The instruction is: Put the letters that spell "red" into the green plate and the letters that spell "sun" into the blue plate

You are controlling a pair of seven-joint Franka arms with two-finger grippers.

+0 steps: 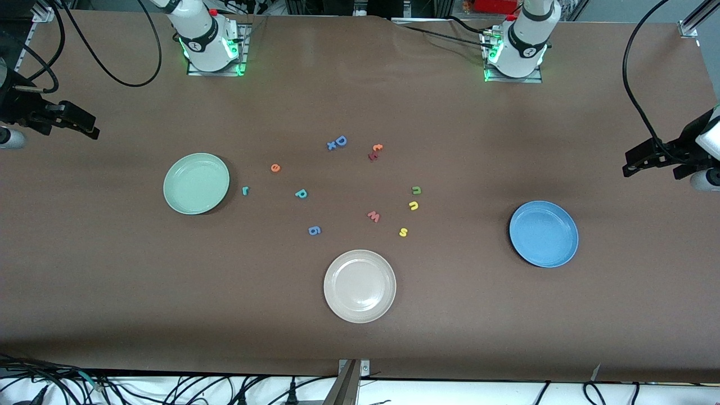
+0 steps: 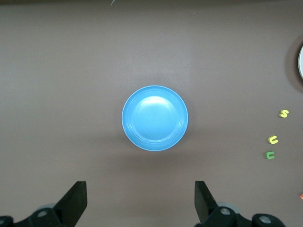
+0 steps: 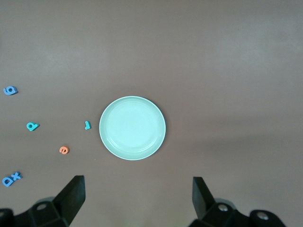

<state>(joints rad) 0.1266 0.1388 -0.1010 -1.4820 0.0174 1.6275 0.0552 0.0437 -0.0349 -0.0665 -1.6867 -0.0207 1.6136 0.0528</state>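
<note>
- Front view: nothing is sorted yet. The green plate (image 1: 196, 183) and the blue plate (image 1: 543, 233) are both empty. The teal "r" (image 1: 245, 190), orange "e" (image 1: 275, 167) and teal "d" (image 1: 301, 193) lie on the surface (image 1: 112, 270) beside the green plate. The dark green "n" (image 1: 416, 190), yellow "u" (image 1: 413, 206) and yellow "s" (image 1: 403, 232) lie toward the blue plate. The left hand (image 1: 647, 160) and right hand (image 1: 73, 121) wait at the two ends.
- Left wrist view: the left hand (image 2: 141, 201) hangs above the blue plate (image 2: 155, 118), fingers apart, holding nothing. This view does not show the "red" letters.
- Right wrist view: the right hand (image 3: 138, 198), fingers apart and empty, is above the green plate (image 3: 132, 128). I judge the next move is to go down on the "r" (image 3: 87, 125), which needs a fine pinch.
</note>
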